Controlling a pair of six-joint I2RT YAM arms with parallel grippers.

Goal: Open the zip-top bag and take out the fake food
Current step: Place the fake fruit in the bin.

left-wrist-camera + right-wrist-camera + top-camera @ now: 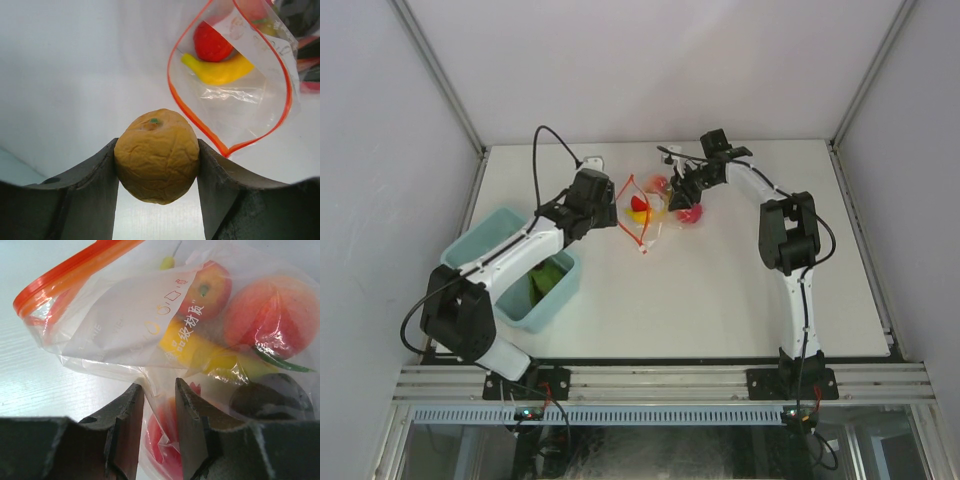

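The left gripper (pixel 157 167) clamps a wrinkled orange (pixel 156 150), with the open bag (pixel 240 105) at its one o'clock, while the right gripper (pixel 159 402) straddles a fold of the bag's clear plastic.

Bright, even, diffuse light casts faint shadows; highlights glint on the crinkled zip-top bag (pixel 100 325).

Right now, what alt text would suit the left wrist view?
The left gripper clamps a wrinkled orange fruit between its dark fingers. Behind it, on the white table, lies the open zip-top bag holding a banana and a red piece.
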